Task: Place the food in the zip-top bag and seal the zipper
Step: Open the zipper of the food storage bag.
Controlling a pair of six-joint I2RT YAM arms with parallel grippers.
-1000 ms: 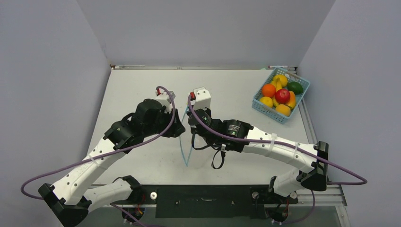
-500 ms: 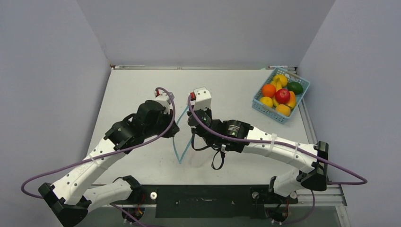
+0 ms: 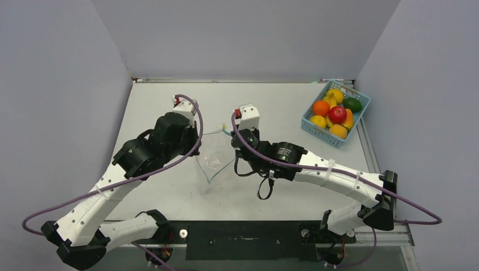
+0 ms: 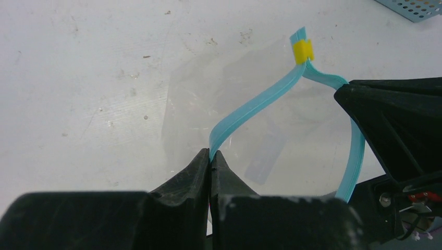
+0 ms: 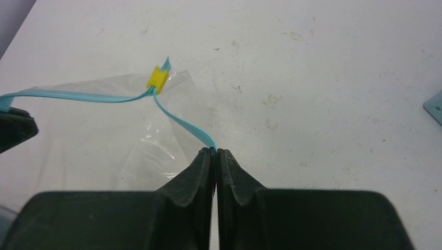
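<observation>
The zip-top bag hangs clear and crinkled between my two arms at mid-table, its mouth spread into a loop. Its teal zipper carries a yellow slider at one end. My left gripper is shut on one side of the strip, and my right gripper is shut on the other side. The slider sits where both sides meet. The food, glossy orange, red, green and yellow toy fruits, lies in the basket, far right of both grippers.
A light-blue lattice basket stands at the back right corner, near the table's right rail. Grey walls close in the left, back and right sides. Purple cables loop off both arms.
My left gripper has shut on the zipper strip and drawn back to the left. The right arm shifted slightly right. The bag mouth went from a narrow fold to a wide loop.
</observation>
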